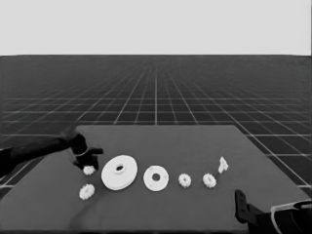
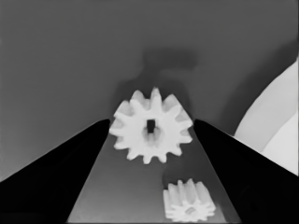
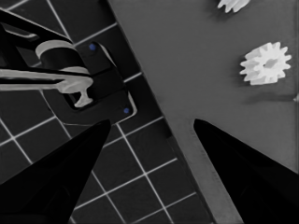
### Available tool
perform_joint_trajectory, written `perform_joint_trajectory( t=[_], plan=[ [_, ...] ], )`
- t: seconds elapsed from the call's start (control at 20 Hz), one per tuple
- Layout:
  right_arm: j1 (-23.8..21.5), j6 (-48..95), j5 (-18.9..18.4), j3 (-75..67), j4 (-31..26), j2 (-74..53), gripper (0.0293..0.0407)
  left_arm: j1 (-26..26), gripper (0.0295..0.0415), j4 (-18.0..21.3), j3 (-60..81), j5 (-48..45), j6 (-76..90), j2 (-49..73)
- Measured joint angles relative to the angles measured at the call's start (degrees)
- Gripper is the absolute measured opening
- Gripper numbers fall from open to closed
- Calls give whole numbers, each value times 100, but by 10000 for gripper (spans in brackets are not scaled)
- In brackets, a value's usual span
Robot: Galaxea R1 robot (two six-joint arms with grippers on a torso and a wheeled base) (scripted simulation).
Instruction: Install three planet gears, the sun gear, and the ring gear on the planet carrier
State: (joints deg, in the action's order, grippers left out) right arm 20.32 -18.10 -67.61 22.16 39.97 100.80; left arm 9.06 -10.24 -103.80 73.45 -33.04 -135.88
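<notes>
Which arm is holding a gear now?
Left. Its claw is closed on a gear beside the larger round part. The right claw waits open at the table's corner.

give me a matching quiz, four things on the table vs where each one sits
1 larger round part
2 thin white piece
3 left jaws
4 right jaws

a farthest right of the white parts
b closed on a gear, table's left end
c open, parked at the near right corner
d just left of the smaller round part

1-d, 2-a, 3-b, 4-c
</notes>
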Motion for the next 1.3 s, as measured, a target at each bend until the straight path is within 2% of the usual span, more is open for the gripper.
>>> perform_joint_trajectory(
  t=[0.2, 0.3, 0.7, 0.85, 1.2, 1.25, 1.3],
  plan=[
    [0, 0, 0, 0, 0, 0, 385, 30, 385, -10, -57, -35, 21, -27],
    [0, 0, 0, 0, 0, 0, 385, 33, 314, -11, -62, -38, 23, -29],
    [0, 0, 0, 0, 0, 0, 385, 31, 313, -12, -64, -41, 24, -31],
    [0, 0, 0, 0, 0, 0, 385, -795, 313, 374, 754, 707, -270, 389],
    [0, 0, 0, 0, 0, 0, 385, -1024, 313, 512, 810, 891, -280, 421],
    [0, 0, 0, 0, 0, 0, 385, -1030, 313, 199, 1947, 1126, -2540, -11],
    [0, 0, 0, 0, 0, 0, 385, -1034, 312, 126, 2081, 1312, -3656, -1342]
  ],
)
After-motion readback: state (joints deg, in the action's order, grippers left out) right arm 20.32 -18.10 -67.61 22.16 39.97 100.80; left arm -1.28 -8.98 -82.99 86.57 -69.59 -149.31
